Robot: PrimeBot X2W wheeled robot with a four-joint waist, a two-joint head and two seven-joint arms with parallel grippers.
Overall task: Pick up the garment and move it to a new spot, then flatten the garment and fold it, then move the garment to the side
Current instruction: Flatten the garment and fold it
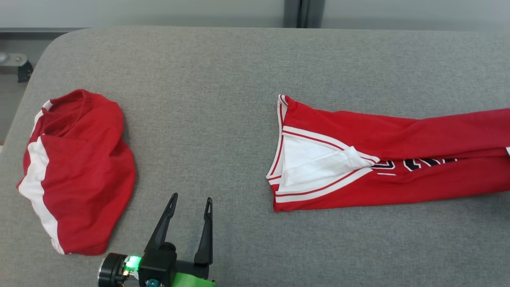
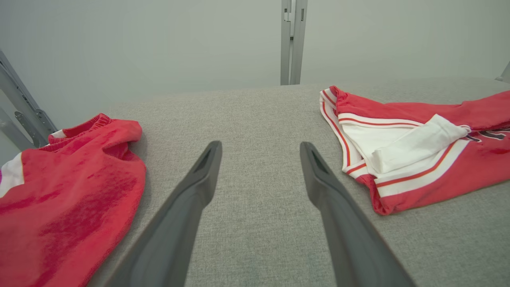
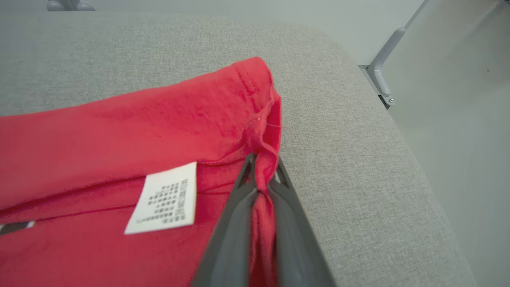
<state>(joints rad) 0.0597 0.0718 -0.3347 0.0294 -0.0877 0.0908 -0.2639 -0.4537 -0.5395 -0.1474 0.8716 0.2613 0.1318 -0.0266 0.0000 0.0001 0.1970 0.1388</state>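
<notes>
Red jersey point(image 1: 398, 135) lies lengthwise on grey padded table's point(image 1: 223, 71) right part, hem edge pinched in closed right gripper point(image 3: 263, 169). Left gripper point(image 1: 191, 203) spread wide, empty, above table's near edge. Red shorts point(image 1: 79, 171) on table's left end.

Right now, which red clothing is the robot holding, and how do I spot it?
On the big grey table, look to the right side, where a long red jersey lies stretched out. Unlike the rounded red bundle on the left, it has a white striped V-neck and black lettering, and the right gripper pinches its hem.
</notes>
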